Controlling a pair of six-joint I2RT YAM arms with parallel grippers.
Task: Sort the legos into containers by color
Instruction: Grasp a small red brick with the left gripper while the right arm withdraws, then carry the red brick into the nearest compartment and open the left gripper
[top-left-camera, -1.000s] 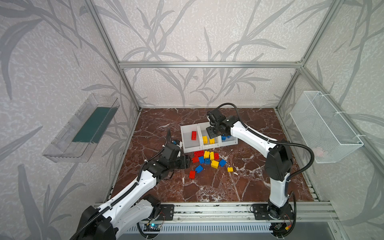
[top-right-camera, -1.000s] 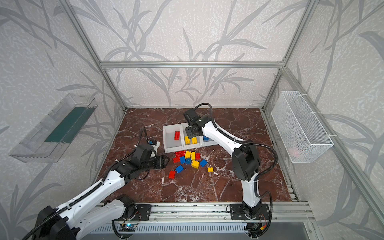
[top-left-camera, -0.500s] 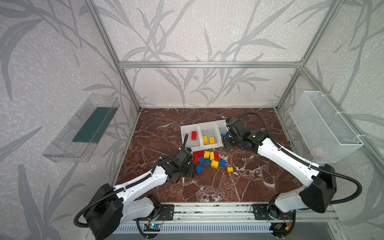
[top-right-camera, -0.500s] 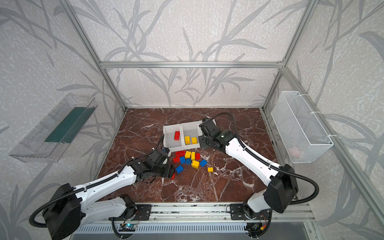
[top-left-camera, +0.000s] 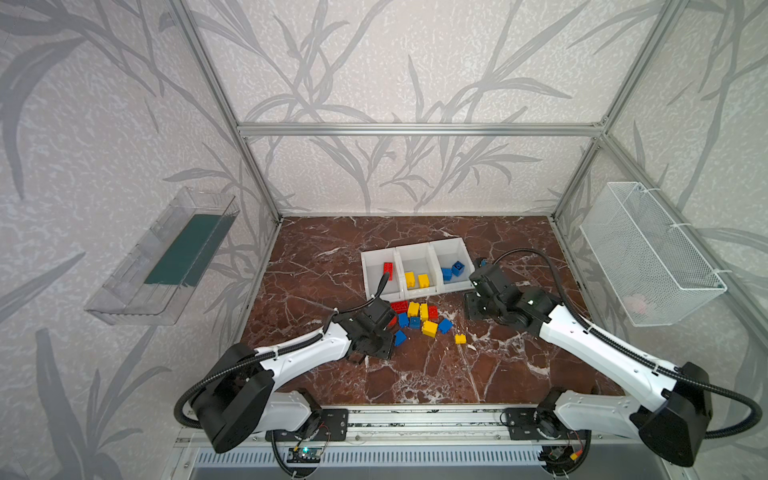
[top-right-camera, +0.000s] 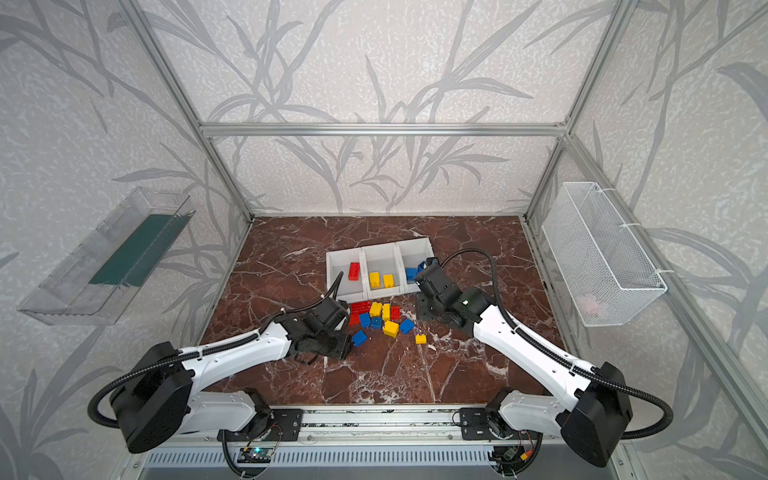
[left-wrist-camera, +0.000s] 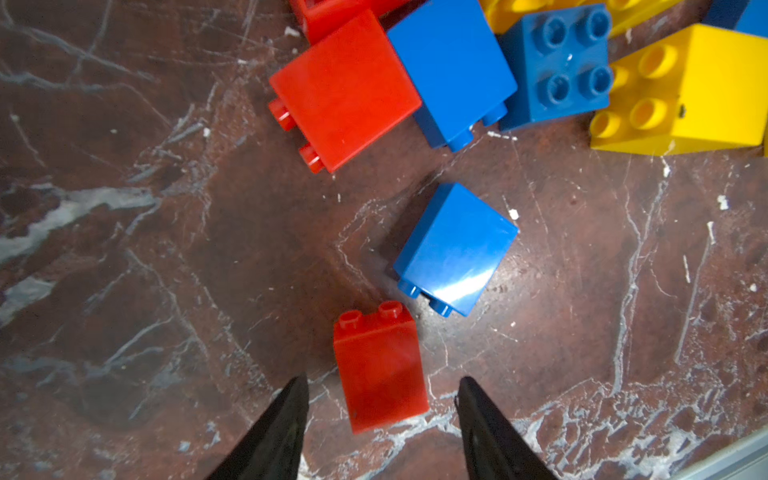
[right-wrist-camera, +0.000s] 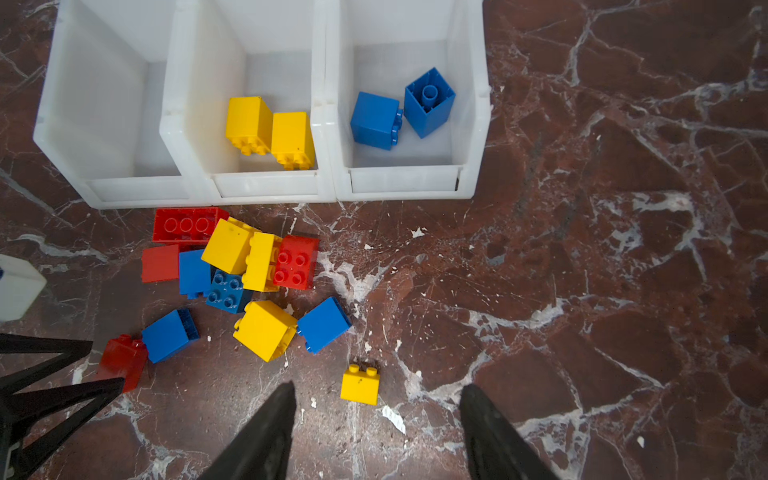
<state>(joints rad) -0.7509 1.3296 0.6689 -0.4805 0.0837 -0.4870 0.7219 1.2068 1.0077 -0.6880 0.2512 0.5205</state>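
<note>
Red, yellow and blue legos (right-wrist-camera: 266, 330), 3 white containers (right-wrist-camera: 266, 185), red-brown white-veined marble tabletop (right-wrist-camera: 623, 291), grey leaf-patterned walls (top-left-camera: 415, 62).

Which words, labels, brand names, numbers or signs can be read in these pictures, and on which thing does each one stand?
No text can be read in any view.
blue lego: its studs are sharp in the left wrist view, yet they show no legible mark.
containers: plain white, no label.
circuit board below the front rail: any print on it is too small to read.
</note>
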